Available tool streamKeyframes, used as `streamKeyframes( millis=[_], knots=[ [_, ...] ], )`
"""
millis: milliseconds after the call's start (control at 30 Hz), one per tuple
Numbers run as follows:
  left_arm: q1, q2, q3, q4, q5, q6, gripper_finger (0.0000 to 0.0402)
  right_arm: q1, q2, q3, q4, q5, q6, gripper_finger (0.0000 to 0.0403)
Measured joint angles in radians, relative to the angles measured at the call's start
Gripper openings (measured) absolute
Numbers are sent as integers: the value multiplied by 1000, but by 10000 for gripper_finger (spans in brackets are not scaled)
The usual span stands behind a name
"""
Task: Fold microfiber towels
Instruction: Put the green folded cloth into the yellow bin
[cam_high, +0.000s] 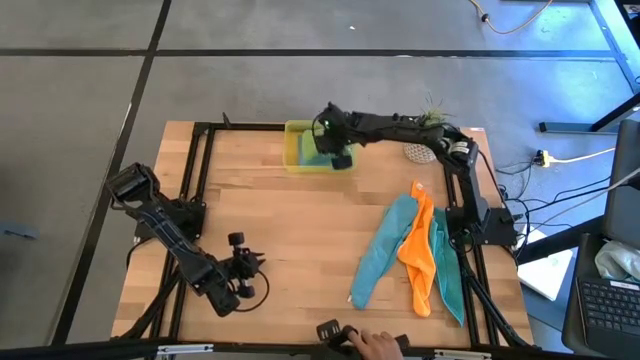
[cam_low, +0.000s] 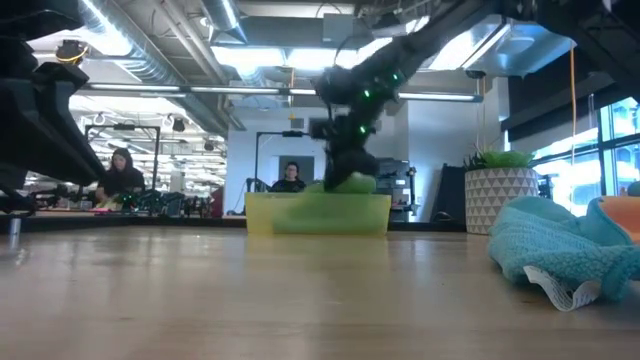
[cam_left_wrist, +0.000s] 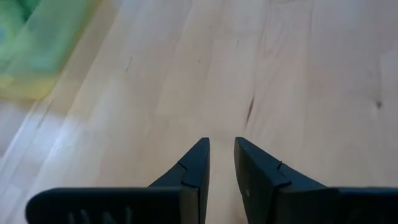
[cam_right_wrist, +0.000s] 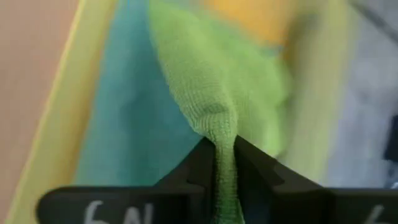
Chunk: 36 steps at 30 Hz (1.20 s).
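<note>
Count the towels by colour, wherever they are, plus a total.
Teal: 3, two in the pile at the table's right, one in the yellow tray.
Orange: 1, in the pile.
Lime green: 1, over the tray, pinched in the right pincer.
Total: 5 towels.

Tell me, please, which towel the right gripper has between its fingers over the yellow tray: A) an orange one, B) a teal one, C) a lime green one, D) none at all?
C: in the right wrist view the right gripper pinches a fold of the lime green towel above the yellow tray, where a teal towel already lies.
</note>
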Motion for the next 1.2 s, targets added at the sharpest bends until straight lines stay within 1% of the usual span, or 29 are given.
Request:
streamKeyframes(
  millis=[100, 267, 400, 567, 633, 767, 833, 867, 933, 1000, 1067, 1167, 1200],
  knots=[
    [-16, 0, 0, 1, 0, -26, 66, 9, 1, -63, -9, 0, 24, 86],
    [-29, 0, 0, 1, -9, -40, 66, 29, 1, -78, -4, 1, 73, 116],
    [-28, 0, 0, 1, -9, -51, 66, 44, 1, -27, -45, -1, 79, 127],
    [-28, 0, 0, 1, -9, -58, 66, 60, 0, 74, -149, -10, 122, 128],
    [-28, 0, 0, 1, -9, -61, 66, 60, 0, 116, -187, -57, 154, 128],
    [-28, 0, 0, 3, -7, -64, 66, 49, 0, 164, -254, -231, 239, 129],
    [-29, 0, 0, 5, -4, -64, 66, 43, 0, 171, -254, -247, 240, 129],
    [-29, 0, 0, 5, -4, -64, 66, 42, 0, 172, -245, -238, 239, 129],
    [-28, 0, 0, 5, -5, -62, 66, 42, 0, 172, -188, -183, 238, 129],
    [-28, 0, 0, 5, -11, -58, 66, 42, -1, 155, -73, -137, 239, 129],
    [-28, 0, 0, 5, -18, -55, 66, 42, -1, 129, 28, -132, 239, 129],
    [-28, 0, 1, 4, -23, -46, 66, 42, 19, 127, 99, -121, 287, 132],
    [-28, 0, 1, 4, -24, -44, 66, 42, 27, 126, 89, -114, 308, 135]
  ],
)
